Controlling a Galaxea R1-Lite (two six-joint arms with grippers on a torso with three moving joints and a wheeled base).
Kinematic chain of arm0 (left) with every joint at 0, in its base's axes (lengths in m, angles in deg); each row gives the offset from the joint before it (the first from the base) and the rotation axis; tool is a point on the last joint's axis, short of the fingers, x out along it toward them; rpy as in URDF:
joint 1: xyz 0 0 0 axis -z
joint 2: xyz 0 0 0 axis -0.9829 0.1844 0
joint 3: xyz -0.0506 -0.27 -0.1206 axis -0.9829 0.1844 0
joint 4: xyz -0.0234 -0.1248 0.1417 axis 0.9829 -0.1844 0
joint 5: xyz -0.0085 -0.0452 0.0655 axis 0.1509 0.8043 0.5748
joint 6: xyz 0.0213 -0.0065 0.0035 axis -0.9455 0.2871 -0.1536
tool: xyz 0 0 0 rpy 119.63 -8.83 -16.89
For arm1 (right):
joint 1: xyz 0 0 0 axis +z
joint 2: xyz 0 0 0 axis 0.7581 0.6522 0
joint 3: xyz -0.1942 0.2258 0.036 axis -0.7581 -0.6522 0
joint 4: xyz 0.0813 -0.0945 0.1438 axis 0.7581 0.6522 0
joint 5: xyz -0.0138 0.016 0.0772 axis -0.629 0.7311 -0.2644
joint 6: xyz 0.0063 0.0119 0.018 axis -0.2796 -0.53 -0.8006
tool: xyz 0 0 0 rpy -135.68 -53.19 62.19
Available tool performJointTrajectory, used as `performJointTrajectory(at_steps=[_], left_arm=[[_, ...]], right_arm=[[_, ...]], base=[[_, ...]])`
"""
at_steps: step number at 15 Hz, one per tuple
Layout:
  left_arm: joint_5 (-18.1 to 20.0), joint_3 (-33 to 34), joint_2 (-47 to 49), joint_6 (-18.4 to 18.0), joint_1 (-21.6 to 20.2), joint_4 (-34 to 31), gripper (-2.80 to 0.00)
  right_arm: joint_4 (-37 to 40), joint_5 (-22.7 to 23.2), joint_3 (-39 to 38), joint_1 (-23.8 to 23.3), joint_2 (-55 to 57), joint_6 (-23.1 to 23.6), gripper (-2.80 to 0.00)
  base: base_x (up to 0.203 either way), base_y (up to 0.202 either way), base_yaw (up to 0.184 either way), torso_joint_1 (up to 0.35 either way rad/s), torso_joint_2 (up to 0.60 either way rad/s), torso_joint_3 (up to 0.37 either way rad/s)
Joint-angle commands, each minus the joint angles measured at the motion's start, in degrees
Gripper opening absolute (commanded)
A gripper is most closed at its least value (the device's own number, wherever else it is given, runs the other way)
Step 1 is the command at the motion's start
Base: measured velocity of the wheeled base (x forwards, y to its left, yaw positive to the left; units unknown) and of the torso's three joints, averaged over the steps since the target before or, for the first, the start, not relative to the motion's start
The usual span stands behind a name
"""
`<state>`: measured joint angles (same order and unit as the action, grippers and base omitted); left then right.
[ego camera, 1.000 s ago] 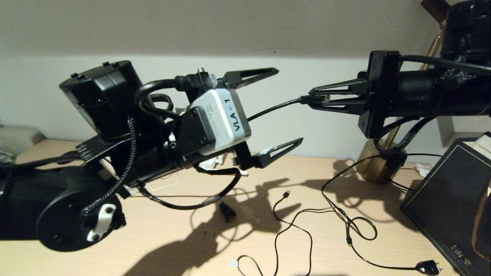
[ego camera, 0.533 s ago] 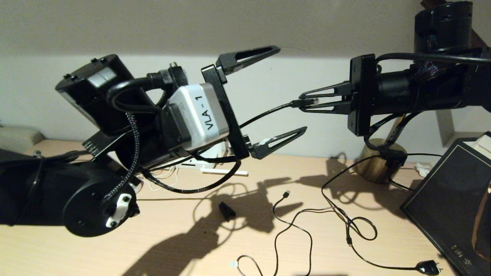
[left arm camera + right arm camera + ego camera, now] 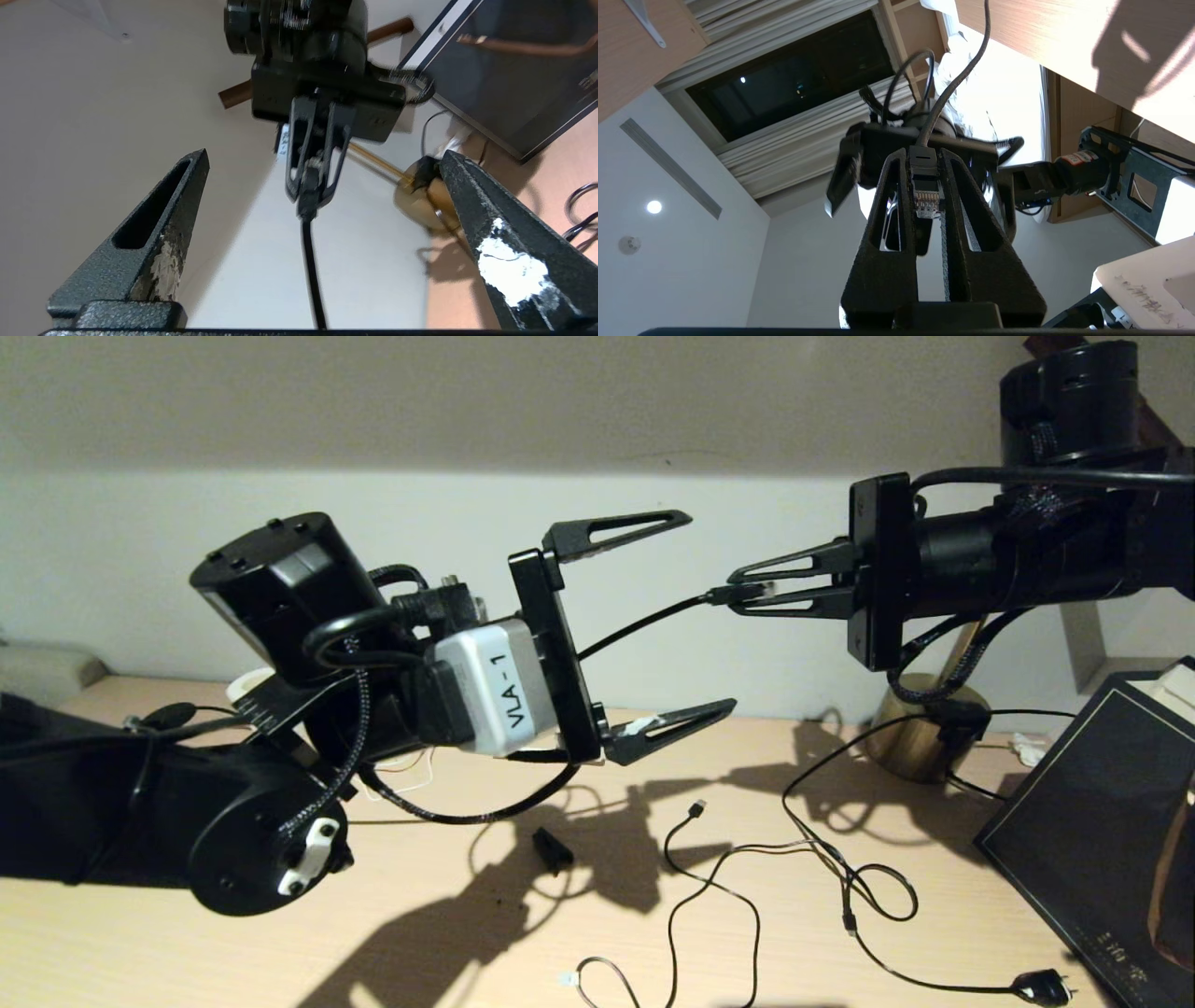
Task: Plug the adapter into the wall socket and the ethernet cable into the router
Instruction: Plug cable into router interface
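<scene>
Both arms raised above the pale wooden desk (image 3: pixel 467 933), facing each other tip to tip.

On the left, the left gripper (image 3: pixel 686 621) stands spread wide with nothing between its black fingers, aimed at the right gripper (image 3: pixel 738 593), which is pinched on the clear-tipped connector of the thin black ethernet cable (image 3: pixel 644 621); the cable sags from that pinch back behind the left gripper. Thin black cords (image 3: pixel 803 868) lie looped on the desk below, and a dark flat panel (image 3: pixel 1092 831) rests at far right.
</scene>
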<state>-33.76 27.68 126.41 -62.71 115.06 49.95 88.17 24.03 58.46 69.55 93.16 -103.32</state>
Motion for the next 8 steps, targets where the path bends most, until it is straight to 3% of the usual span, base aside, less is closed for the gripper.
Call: performJointTrajectory(at_steps=[1,8], left_arm=[[0.11,-1.37,1.00,-1.39,-1.18,0.02,0.00],[0.02,-2.13,1.13,-1.59,-2.29,-0.62,0.00]], right_arm=[[0.25,0.35,-0.01,0.12,-0.22,-0.46,-2.80],[0.25,0.35,-0.89,0.83,-1.01,-0.46,-2.80]], base=[[0.000,0.000,0.000,0.000,0.00,0.000],[0.000,0.000,0.000,0.000,0.00,0.000]])
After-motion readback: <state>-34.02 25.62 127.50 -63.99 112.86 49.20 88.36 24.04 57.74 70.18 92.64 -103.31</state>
